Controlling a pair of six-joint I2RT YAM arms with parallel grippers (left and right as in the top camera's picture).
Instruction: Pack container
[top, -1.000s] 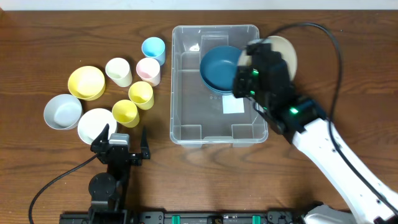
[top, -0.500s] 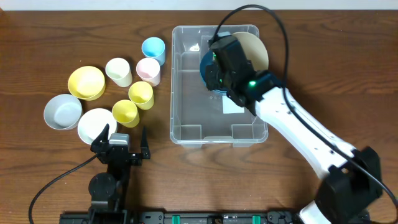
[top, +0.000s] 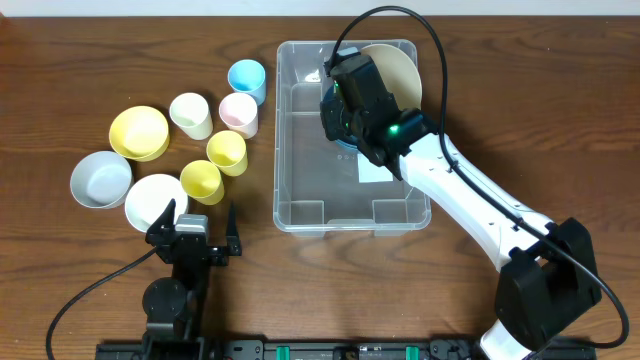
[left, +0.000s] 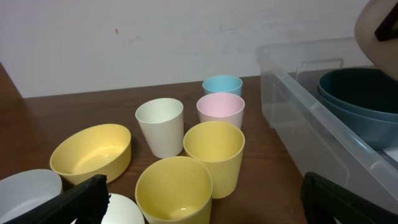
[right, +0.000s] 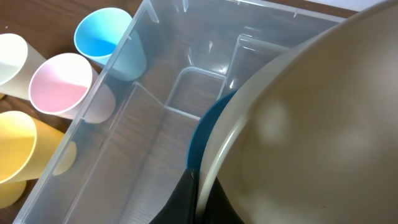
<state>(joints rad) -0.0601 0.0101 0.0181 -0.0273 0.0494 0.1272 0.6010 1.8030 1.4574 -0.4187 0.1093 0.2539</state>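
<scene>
The clear plastic container stands at the table's middle, with a white label on its base and a dark blue bowl in its far half. My right gripper is shut on the rim of a cream bowl, holding it tilted over the blue bowl inside the container. My left gripper is open and empty, raised at the front left, facing the cups; its view also shows the container's wall and the blue bowl.
Left of the container stand a light blue cup, pink cup, white cup and two yellow cups. A yellow bowl, a grey-white bowl and a white bowl lie further left.
My right arm has swung left with the cream bowl, from the container's right rim to over the blue bowl inside. The left arm has not moved.
</scene>
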